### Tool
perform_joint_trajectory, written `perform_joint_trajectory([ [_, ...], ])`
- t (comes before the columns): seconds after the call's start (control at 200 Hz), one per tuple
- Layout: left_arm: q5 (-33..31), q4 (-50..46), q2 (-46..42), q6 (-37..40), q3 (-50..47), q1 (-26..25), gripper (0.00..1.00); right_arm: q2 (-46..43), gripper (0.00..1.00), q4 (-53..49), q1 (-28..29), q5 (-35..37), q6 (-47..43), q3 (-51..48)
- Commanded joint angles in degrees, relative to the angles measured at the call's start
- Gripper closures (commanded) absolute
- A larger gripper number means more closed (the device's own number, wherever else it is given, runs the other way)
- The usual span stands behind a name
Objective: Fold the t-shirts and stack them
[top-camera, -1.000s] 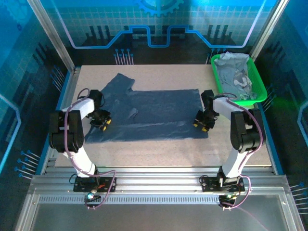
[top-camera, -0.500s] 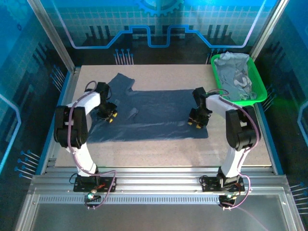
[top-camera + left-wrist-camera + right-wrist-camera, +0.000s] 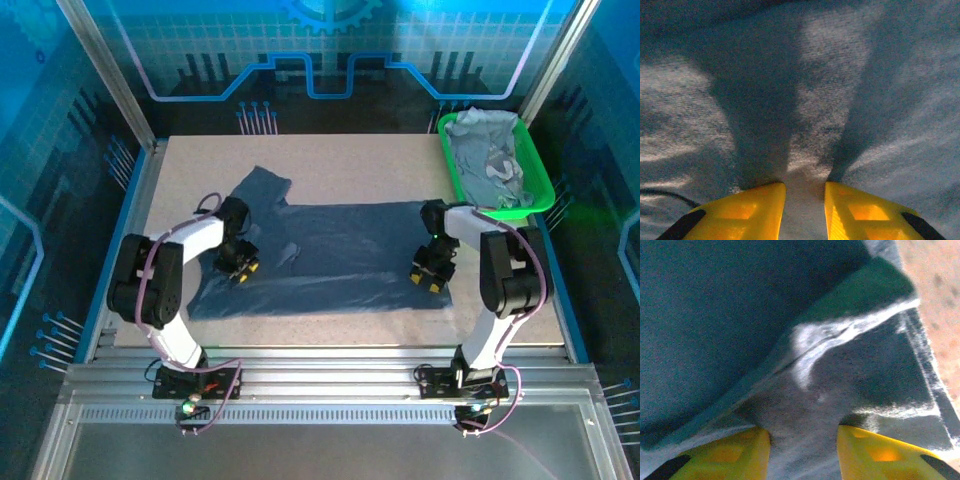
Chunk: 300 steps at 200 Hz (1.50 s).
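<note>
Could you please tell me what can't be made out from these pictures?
- Pale shirts in the green tray: top view, heaped over one another, number unclear.
- Left fingers on the dark shirt: left wrist view, bottom edge cuts them off.
- Right fingers: right wrist view, likewise cut off; cloth folds blurred.
- Shirt's right hem: top view, right arm partly overlaps it.

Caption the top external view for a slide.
Left gripper and right gripper rest open on dark slate-blue cloth t-shirt on table.

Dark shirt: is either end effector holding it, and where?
Neither. Left end effector rests open on the dark shirt near its sleeve end; right end effector near its hem.
</note>
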Motion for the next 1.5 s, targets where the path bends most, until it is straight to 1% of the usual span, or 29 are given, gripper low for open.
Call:
perform_joint_trajectory([
  [0.0,-2.74,-5.41,-2.06,-2.75,-4.89,-0.23,0.70,-2.97,0.58,-3.58,0.12,0.26,2.11,-2.66],
  [0.11,-4.06,-5.69,-3.25,-1.82,-5.73,-0.06,0.68,-3.83,0.58,-3.80,0.89,-0.08,2.82,-2.97],
  [0.225,-4.65,-5.31,-2.05,1.18,-2.62,0.03,0.64,-4.94,0.56,-4.63,1.99,0.48,3.49,-1.08],
  [0.35,-5.09,-5.37,-1.25,5.25,4.72,-0.14,0.55,-9.80,0.54,-2.69,3.68,2.86,2.48,3.65],
  [0.395,-6.04,-6.04,-1.12,6.37,8.24,-0.15,0.52,-11.51,0.52,-1.07,4.03,3.87,1.65,5.36],
  [0.465,-6.45,-6.00,-0.06,8.88,14.32,0.34,0.48,-12.09,0.49,2.05,4.03,4.71,-0.58,8.10],
  [0.535,-5.23,-6.30,3.53,10.92,21.71,1.93,0.46,-9.64,0.48,4.37,4.03,5.63,-2.82,11.91],
  [0.595,-3.78,-7.75,8.13,11.57,29.04,4.41,0.45,-5.94,0.48,5.16,4.01,7.03,-4.36,15.77],
  [0.755,-2.01,-8.31,20.70,11.32,47.03,10.59,0.49,2.93,0.48,8.20,3.94,10.56,-7.87,25.84],
  [0.875,-2.79,-4.96,28.75,14.11,57.04,11.72,0.50,8.91,0.46,8.87,2.59,8.98,-9.37,31.64],
  [0.94,-2.65,-3.73,32.75,14.72,60.85,11.72,0.50,12.14,0.46,7.77,1.74,8.38,-9.64,34.80],
  [1.025,-2.05,-2.78,37.14,13.78,64.83,11.72,0.50,15.23,0.45,8.56,0.87,5.47,-10.79,37.21],
  [1.14,-1.49,1.54,40.44,12.84,66.56,11.33,0.49,19.45,0.45,7.03,0.45,3.68,-12.77,42.02],
  [1.241,-2.28,4.66,42.44,14.11,67.98,10.52,0.49,21.82,0.45,5.31,0.06,3.31,-13.42,45.13],
  [1.416,-4.68,-0.39,48.62,16.43,76.10,9.05,0.50,22.53,0.44,4.60,-0.73,2.70,-12.69,46.23],
  [1.496,-7.35,-2.30,50.16,16.98,77.90,8.32,0.51,22.39,0.44,4.51,-0.97,2.11,-12.42,46.23],
])
